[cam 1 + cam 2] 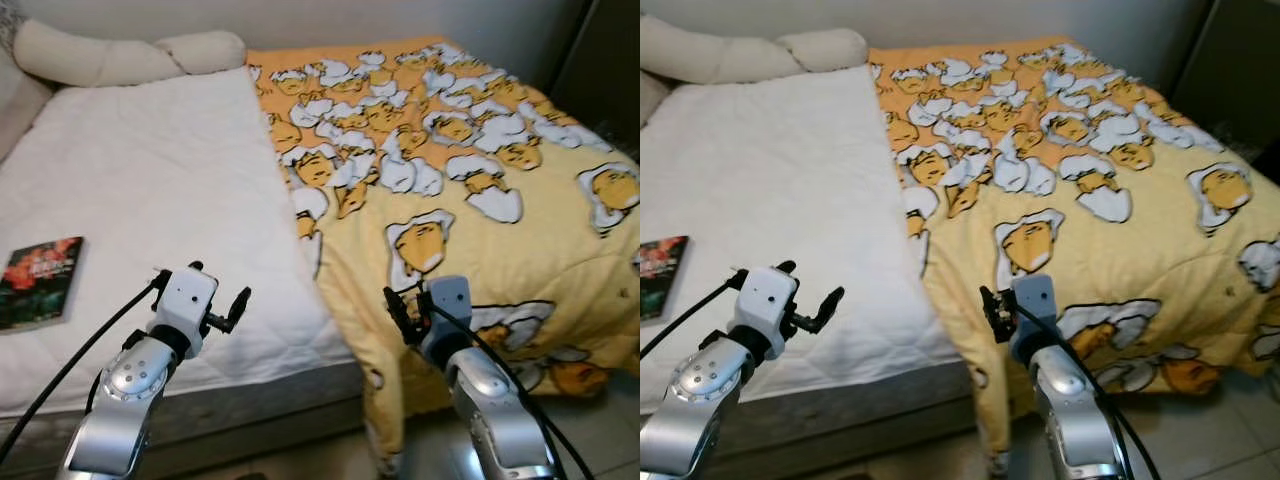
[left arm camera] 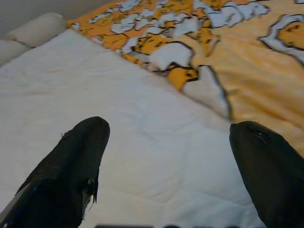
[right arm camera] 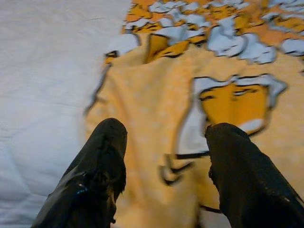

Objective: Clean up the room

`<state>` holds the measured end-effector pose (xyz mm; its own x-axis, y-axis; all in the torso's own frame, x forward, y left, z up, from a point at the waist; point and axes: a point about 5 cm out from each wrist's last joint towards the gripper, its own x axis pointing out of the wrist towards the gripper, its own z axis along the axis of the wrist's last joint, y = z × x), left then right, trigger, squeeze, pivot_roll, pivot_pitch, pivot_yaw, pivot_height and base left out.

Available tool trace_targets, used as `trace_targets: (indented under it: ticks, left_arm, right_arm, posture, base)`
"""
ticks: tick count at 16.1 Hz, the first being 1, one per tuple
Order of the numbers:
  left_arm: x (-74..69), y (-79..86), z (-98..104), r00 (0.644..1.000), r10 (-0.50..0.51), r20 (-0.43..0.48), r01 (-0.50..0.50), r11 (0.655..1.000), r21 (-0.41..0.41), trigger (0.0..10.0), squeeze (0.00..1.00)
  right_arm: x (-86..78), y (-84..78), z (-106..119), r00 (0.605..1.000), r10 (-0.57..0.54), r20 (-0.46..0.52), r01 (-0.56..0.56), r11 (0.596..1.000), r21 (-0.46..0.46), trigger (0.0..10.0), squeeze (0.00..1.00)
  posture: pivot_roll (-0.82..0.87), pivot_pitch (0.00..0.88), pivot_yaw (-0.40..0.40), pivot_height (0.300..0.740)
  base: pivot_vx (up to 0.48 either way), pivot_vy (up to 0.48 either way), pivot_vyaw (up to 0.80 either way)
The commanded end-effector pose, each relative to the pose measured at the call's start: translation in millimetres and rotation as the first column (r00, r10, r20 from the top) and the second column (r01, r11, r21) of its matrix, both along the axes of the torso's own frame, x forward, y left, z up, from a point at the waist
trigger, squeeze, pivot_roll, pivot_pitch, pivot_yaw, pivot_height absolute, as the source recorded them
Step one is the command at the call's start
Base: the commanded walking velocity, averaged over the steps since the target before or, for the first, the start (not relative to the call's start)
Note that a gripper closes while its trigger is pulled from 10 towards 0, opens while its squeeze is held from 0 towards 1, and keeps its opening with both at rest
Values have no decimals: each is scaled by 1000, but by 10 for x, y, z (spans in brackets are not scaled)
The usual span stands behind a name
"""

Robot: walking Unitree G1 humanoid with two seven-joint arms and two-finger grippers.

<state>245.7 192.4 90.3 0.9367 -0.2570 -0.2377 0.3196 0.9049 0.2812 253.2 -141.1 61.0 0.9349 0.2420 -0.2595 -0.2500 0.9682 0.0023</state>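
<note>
A yellow blanket point(image 1: 470, 180) printed with white and orange cartoon figures covers the right half of the bed and hangs over its foot. The left half is bare white mattress point(image 1: 150, 200). My left gripper point(image 1: 228, 310) is open, held above the mattress near the foot edge; its wrist view shows both black fingertips point(image 2: 80, 156) apart over the white cover. My right gripper point(image 1: 403, 312) is open too, hovering over the blanket's left front edge point(image 3: 142, 109), with nothing between its fingers.
A book with a dark red cover point(image 1: 38, 282) lies on the mattress at the left. Long cream pillows point(image 1: 120, 55) run along the head of the bed. A dark cabinet point(image 1: 605, 70) stands at the back right. Tiled floor point(image 1: 600, 430) shows at the lower right.
</note>
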Motion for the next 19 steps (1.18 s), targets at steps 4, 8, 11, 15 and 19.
trace_targets:
  ticks: [4,8,11,15,19]
  left_arm:
    - [-34,-3,11,998,-62,-22,62,998,14,10000,0]
    - [-48,27,29,992,-120,-48,122,992,35,10000,0]
    - [-54,32,68,989,-140,-54,142,989,35,10000,0]
    - [-143,65,70,999,23,-23,-24,999,-48,10000,0]
    - [-172,15,51,999,44,-24,-46,996,-83,10000,0]
  right_arm:
    - [96,53,-3,996,86,-26,-87,995,-41,10000,145]
    - [325,181,-48,983,165,-79,-171,983,-70,10000,1000]
    - [621,343,-54,974,202,-106,-215,968,-127,10000,1000]
    - [582,344,161,981,192,-1,-192,981,-13,10000,1000]
    - [297,286,9,982,185,-22,-186,983,-5,10000,1000]
  posture:
    - [91,0,48,740]
    - [118,0,34,740]
    - [138,4,25,740]
    - [136,3,-8,740]
    - [119,0,1,740]
  base:
    - [0,0,0]
    - [0,0,0]
    - [0,0,0]
    - [0,0,0]
    - [225,0,600]
